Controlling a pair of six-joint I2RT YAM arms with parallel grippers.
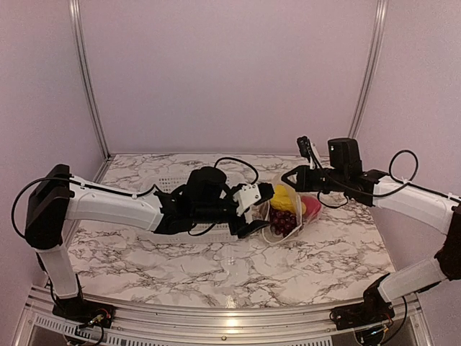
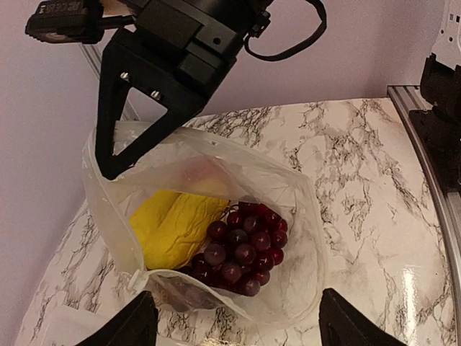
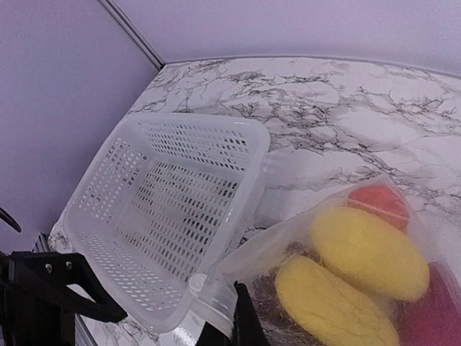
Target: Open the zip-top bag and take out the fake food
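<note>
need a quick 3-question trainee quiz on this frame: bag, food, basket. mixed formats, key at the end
1. True or false: the grape bunch lies in the white basket.
2. In the left wrist view, what lies right beside the grapes inside the zip-top bag? A) a yellow piece B) a green pepper C) a blue cup
3. In the top view, on which side of the bag does the basket sit?

Key: 1 false, the grapes are in the bag; 2 A; 3 left.
</note>
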